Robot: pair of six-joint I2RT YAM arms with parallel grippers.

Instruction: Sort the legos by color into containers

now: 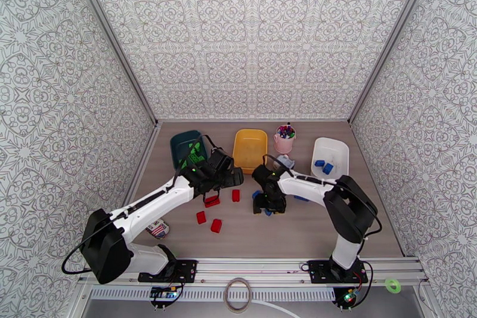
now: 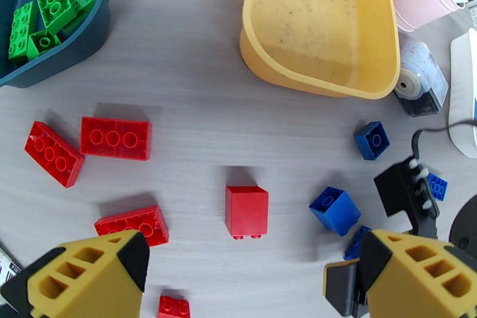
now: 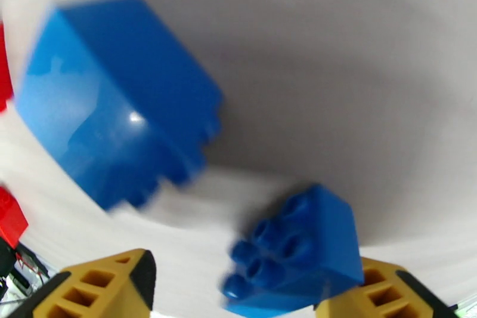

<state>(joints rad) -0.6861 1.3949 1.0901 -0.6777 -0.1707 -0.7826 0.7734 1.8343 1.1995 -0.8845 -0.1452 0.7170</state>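
We find the dark teal tub [image 1: 177,145] at the far left of the table [image 1: 358,224], holding a heap of green bricks [image 1: 194,154]. The yellow tub [image 1: 250,149] beside it shows us its bare floor, smooth plastic that looks scuffed and speckled in the left wrist view. The white tub [image 1: 335,146], to the right past the pink cup [image 1: 285,141] of pens, holds two blue bricks [image 1: 324,166]. All three tubs are shallow rounded rectangles with raised rims. The table is matte, wood-grained grey. Glossy studded red bricks [image 2: 115,138] lie loose on it, some flat slabs, one a cube on its side. The left gripper [image 2: 244,265] hangs over them with jaws wide, holding nothing. The right gripper [image 3: 250,280] has its jaws apart around a small blue brick [image 3: 298,247] lying on its side, close against one finger and clear of the other. A larger blue brick [image 3: 119,104] lies nearby, blurred.
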